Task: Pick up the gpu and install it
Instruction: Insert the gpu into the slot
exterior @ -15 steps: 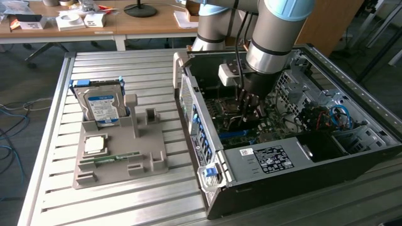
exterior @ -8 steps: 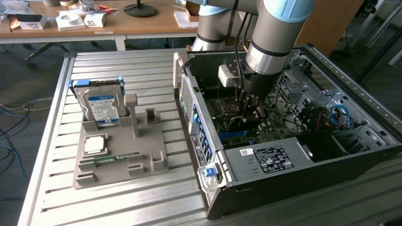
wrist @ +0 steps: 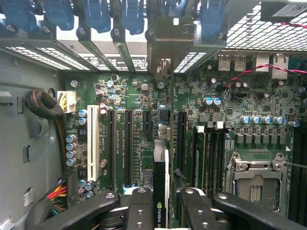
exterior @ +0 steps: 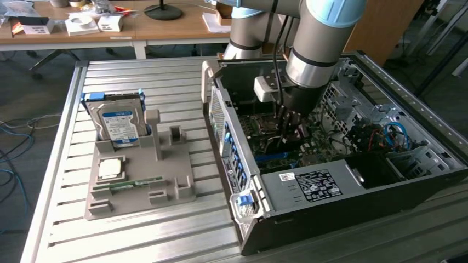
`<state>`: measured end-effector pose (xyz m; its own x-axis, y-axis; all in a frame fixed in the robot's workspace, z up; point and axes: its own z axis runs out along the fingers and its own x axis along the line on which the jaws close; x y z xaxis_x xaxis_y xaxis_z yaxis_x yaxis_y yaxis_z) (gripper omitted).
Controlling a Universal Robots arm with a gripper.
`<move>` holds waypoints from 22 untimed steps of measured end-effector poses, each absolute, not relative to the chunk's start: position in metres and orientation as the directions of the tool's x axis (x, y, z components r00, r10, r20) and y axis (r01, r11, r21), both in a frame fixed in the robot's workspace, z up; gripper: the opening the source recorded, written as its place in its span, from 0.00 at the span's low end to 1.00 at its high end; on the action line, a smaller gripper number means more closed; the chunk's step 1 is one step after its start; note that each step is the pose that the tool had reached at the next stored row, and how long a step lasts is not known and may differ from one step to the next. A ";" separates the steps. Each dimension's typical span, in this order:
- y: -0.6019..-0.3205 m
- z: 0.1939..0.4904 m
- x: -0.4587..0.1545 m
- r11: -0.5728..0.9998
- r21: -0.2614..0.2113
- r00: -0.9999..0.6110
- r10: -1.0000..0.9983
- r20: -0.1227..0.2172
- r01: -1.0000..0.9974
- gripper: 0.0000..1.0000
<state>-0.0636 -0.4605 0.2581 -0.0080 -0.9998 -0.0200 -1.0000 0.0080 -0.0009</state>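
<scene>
My gripper point(wrist: 162, 211) is down inside the open computer case point(exterior: 329, 186), shut on the gpu point(wrist: 161, 182). In the wrist view the card is seen edge-on between the two black fingers point(wrist: 141, 208), with a green logo on its black cooler. Its silvery end bracket point(wrist: 163, 45) reaches the slotted rear wall of the case. The card stands upright over the green motherboard point(wrist: 230, 105), between the long black expansion slots point(wrist: 128, 143) and the memory slots. Whether its edge sits in a slot is hidden. In the exterior view the gripper point(exterior: 290, 131) hangs low over the board.
On the slatted table, a grey fixture point(exterior: 139, 192) at the exterior view's left holds a blue-labelled hard drive point(exterior: 117, 120), a processor point(exterior: 109, 168) and a RAM stick point(exterior: 135, 183). Inside the case are a white slot point(wrist: 92, 143), a black cable bundle point(wrist: 48, 110) and the processor socket point(wrist: 254, 177).
</scene>
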 end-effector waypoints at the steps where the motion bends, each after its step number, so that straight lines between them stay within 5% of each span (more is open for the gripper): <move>1: -0.460 0.258 -0.064 0.008 -0.001 -0.008 -1.000 -0.020 -1.000 0.26; 22: -0.460 0.256 -0.064 0.008 -0.005 -0.008 -1.000 -0.021 -1.000 0.26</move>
<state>-0.0645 -0.4604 0.2559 -0.0078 -0.9997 -0.0214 -1.0000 0.0079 -0.0055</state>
